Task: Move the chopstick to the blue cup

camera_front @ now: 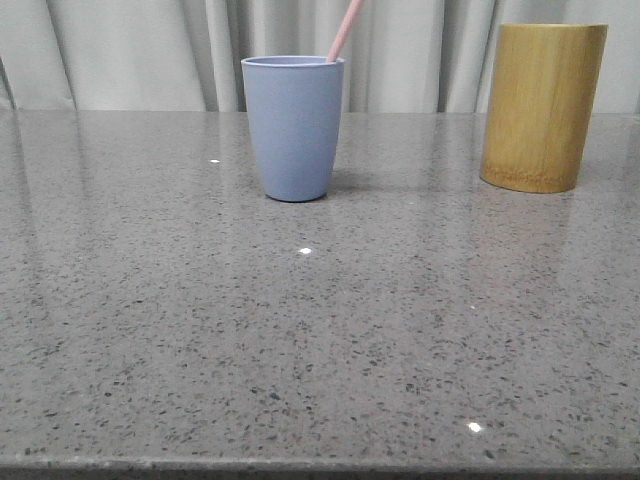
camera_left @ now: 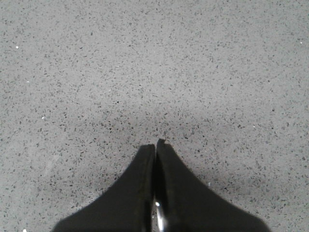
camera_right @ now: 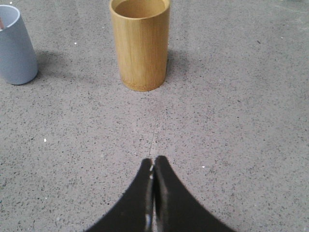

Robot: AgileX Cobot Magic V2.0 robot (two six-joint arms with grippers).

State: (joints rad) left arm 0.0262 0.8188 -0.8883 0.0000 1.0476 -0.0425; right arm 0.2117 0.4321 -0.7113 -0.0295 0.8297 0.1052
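Note:
The blue cup (camera_front: pixel 293 125) stands upright at the back of the grey stone table, and a pale pink chopstick (camera_front: pixel 345 30) leans out of its rim to the right. The right wrist view catches the cup (camera_right: pixel 16 48) at its edge, with only a sliver of the stick at the rim. My left gripper (camera_left: pixel 155 143) is shut over bare tabletop with nothing between its fingers. My right gripper (camera_right: pixel 154 160) is also shut and empty, well short of the bamboo holder. Neither gripper appears in the front view.
A taller yellow-brown bamboo cylinder (camera_front: pixel 541 105) stands at the back right, and its inside (camera_right: pixel 139 7) looks empty in the right wrist view. Grey curtains (camera_front: pixel 150 50) hang behind the table (camera_front: pixel 320 330).

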